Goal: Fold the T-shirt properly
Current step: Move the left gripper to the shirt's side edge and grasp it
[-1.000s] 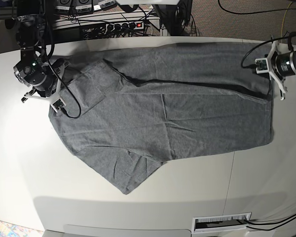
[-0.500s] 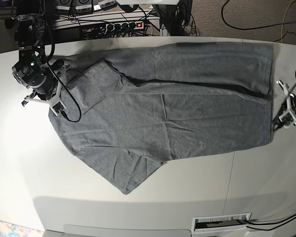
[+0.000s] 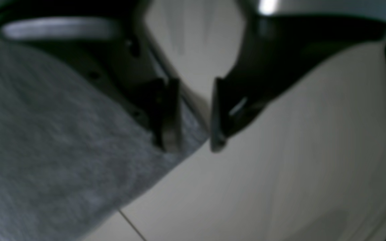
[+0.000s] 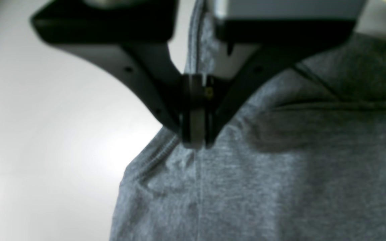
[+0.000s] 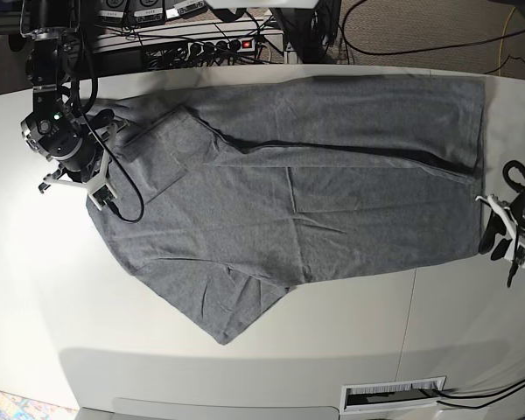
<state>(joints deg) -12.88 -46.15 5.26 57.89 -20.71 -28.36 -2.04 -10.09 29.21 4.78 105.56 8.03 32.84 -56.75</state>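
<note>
1. Base view first, nearest stuff: a pale table point(image 5: 245, 350) with a seam line across it and a slot with a white strip near the front edge. Nothing on it but the shirt.
2. The T-shirt point(image 5: 315, 210) lies spread flat across the middle of the table, with one sleeve pointing toward the front edge. One side is already folded over along a long crease running the length of the body.
3. What's changed: a second ago the left gripper point(image 5: 505, 234) was up at the far hem corner with its jaws shut. Now it has swung down to the near hem corner and its jaws have come apart. In the left wrist view the gripper point(image 3: 194, 113) has one finger over the cloth edge and one over bare table, with nothing clamped.
4. My read is that it's lining up to pinch that near hem corner, so the next fold is about to start and isn't done yet.
5. The right gripper point(image 5: 74, 144) sits at the collar end and has barely shifted. The right wrist view shows its jaws together over the shirt point(image 4: 263, 167) near the ribbed neckline; I honestly can't tell if any cloth is caught between them.
6. Far back, past the table edge: a power strip point(image 5: 214, 45) with a red switch, a tangle of cables, and carpet.
</note>
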